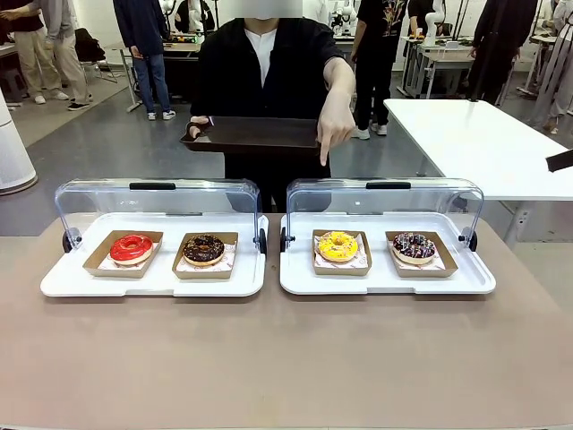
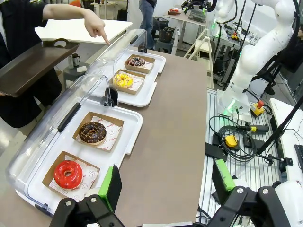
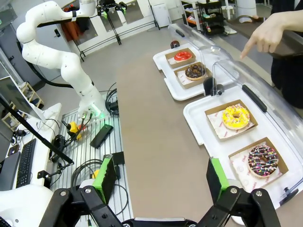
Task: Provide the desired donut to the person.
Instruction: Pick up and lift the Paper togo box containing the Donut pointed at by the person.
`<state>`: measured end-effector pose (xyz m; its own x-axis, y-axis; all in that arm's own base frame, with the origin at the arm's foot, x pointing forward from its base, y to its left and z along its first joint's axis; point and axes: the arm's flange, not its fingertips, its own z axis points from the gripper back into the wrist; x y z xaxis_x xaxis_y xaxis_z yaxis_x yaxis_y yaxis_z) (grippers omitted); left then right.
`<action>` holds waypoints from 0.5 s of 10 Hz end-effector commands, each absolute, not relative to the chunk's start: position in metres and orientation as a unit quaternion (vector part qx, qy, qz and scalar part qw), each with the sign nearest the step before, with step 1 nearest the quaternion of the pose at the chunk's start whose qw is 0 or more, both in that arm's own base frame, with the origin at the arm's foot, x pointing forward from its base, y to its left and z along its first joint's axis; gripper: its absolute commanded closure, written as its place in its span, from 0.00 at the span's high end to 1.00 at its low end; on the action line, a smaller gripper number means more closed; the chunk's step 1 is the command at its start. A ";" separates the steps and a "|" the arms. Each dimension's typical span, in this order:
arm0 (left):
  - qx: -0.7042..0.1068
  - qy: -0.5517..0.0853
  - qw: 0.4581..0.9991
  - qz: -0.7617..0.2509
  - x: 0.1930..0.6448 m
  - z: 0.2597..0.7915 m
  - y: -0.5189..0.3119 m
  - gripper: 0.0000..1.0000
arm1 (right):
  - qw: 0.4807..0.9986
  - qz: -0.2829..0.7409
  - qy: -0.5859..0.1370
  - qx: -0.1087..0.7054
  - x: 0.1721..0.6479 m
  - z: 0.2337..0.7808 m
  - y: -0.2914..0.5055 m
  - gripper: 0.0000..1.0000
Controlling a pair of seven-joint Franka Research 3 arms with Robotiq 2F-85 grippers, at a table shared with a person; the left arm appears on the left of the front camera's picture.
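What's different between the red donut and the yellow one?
The red donut has smooth, glossy icing; the yellow donut looks crumbly or sprinkled on top. The red donut sits at the left end of the left tray; the yellow donut sits in the right tray, just below the person's pointing hand. Both are rings in brown paper-lined boxes.

Just beyond the left fingers (image 2: 111, 187), a glossy red-iced ring donut (image 2: 67, 173) sits on a white plastic display tray (image 2: 132, 125) whose clear domed lid (image 2: 45, 149) stands raised, with a chocolate-iced ring donut (image 2: 93, 132) farther along it. Right of those fingers, a yellow push-button box (image 2: 230, 141) lies on a slatted metal surface (image 2: 258, 172).
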<state>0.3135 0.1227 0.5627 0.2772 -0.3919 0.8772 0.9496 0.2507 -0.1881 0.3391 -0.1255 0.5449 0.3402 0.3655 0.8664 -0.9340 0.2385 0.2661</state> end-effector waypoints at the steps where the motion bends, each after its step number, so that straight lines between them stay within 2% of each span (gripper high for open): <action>1: -0.383 -0.367 0.699 -0.479 0.314 0.564 0.123 1.00 | 0.703 0.461 -0.348 0.415 0.339 0.546 -0.125 1.00; 5: -0.383 -0.367 0.699 -0.479 0.314 0.564 0.123 1.00 | 0.703 0.461 -0.348 0.415 0.339 0.546 -0.125 1.00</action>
